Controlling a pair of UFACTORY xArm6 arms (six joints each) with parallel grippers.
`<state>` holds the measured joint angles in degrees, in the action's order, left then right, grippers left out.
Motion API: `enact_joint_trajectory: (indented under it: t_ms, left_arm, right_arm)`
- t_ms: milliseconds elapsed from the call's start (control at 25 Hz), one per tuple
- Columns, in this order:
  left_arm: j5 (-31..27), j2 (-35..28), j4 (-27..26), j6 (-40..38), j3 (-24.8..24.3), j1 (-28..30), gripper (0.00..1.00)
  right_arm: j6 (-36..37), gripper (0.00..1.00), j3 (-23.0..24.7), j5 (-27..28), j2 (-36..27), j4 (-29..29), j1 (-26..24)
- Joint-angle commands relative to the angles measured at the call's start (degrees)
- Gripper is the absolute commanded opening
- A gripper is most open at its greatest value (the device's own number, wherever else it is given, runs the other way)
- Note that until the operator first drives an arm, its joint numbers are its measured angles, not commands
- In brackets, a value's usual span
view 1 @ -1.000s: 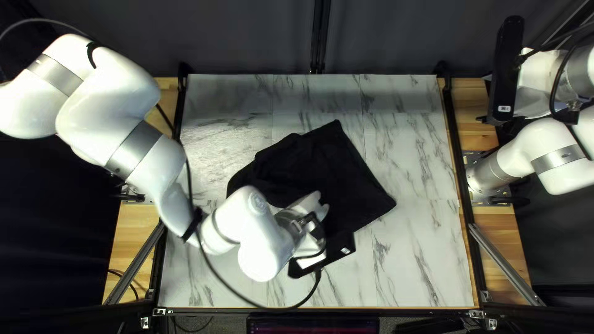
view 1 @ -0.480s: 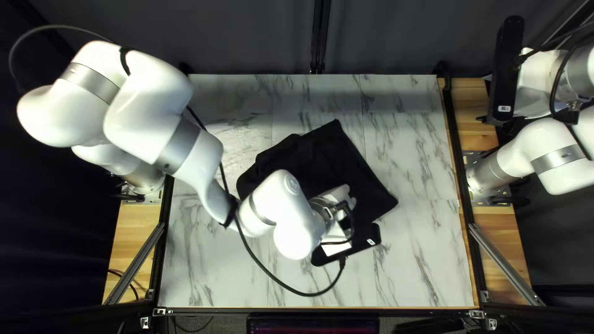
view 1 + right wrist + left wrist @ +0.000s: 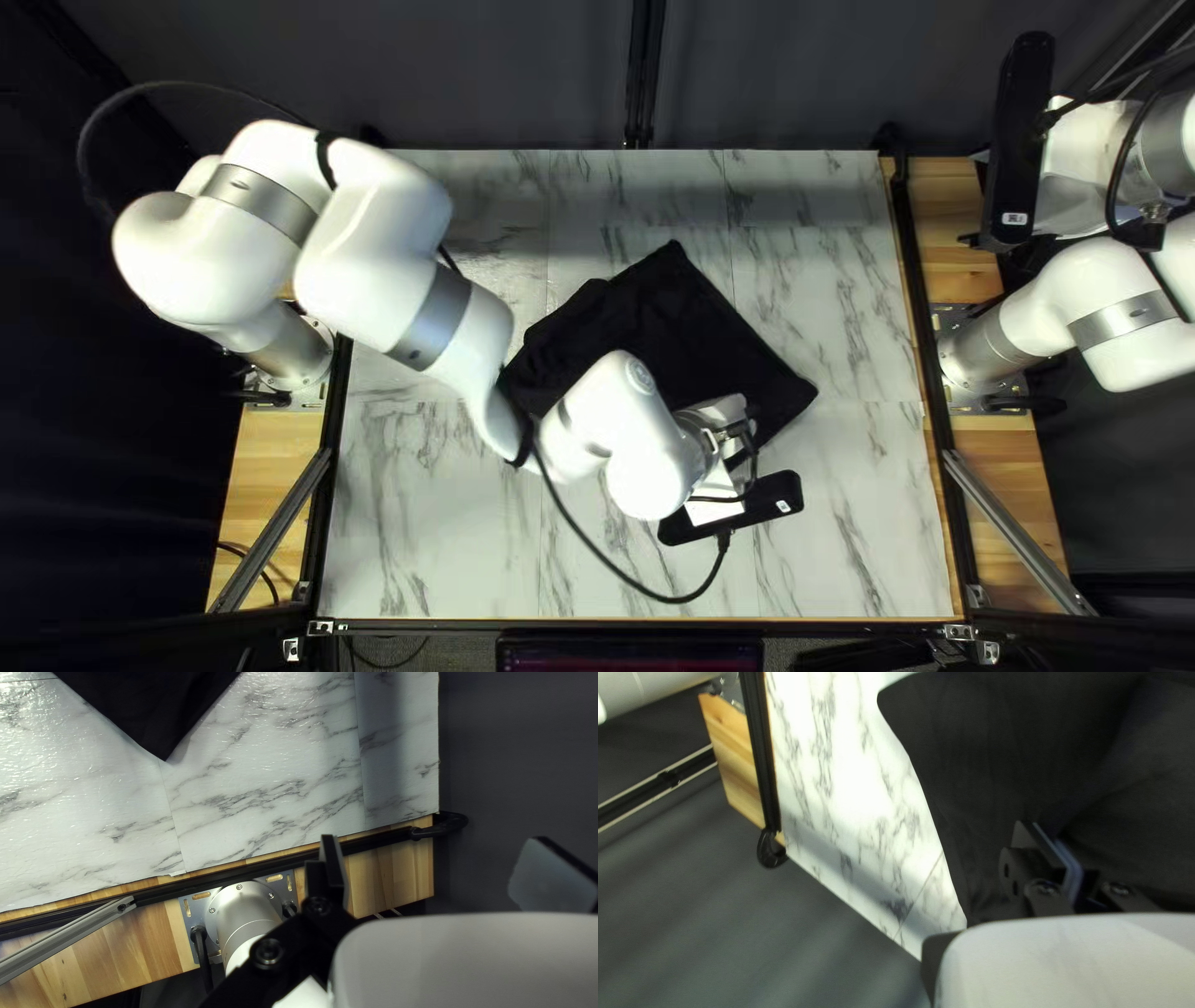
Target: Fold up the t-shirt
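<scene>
T-shirt (image 3: 672, 299), dark and lying aslant, sits mid-counter (image 3: 847, 548), partly beneath the left arm (image 3: 374, 274). The fingers of the left gripper (image 3: 1035, 829) look clenched on its cloth; those of the right gripper (image 3: 439, 849) are spread, grasping nothing, well apart from it. The step seems to be drawing the held part across. Best pull low and slowly, lay it down before letting go, then smooth any creases.

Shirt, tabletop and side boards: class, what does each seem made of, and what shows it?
The shirt looks like soft, matt black cloth, judging by folds.
The tabletop looks like glossy marble-patterned sheeting, given veins and seams, though possibly stone.
The side boards look like smooth wood, from their grain.
</scene>
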<state>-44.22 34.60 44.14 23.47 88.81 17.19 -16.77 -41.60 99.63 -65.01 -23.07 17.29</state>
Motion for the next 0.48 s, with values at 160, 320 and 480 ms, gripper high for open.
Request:
enact_joint_trajectory:
  t_ms: [160, 320, 480]
  left_arm:
    - [2.2, 4.1, -4.8, 6.3, 3.5, -1.1, 0.97]
    - [1.6, 4.0, -8.8, 11.3, 3.6, -1.5, 1.0]
    - [0.9, -5.2, -7.3, 7.3, -6.7, -1.2, 1.0]
  right_arm:
    - [0.0, 1.0, 0.0, 0.0, 0.0, 0.0, 0.0]
    - [0.0, 1.0, 0.0, 0.0, 0.0, 0.0, 0.0]
    - [0.0, 1.0, 0.0, 0.0, 0.0, 0.0, 0.0]
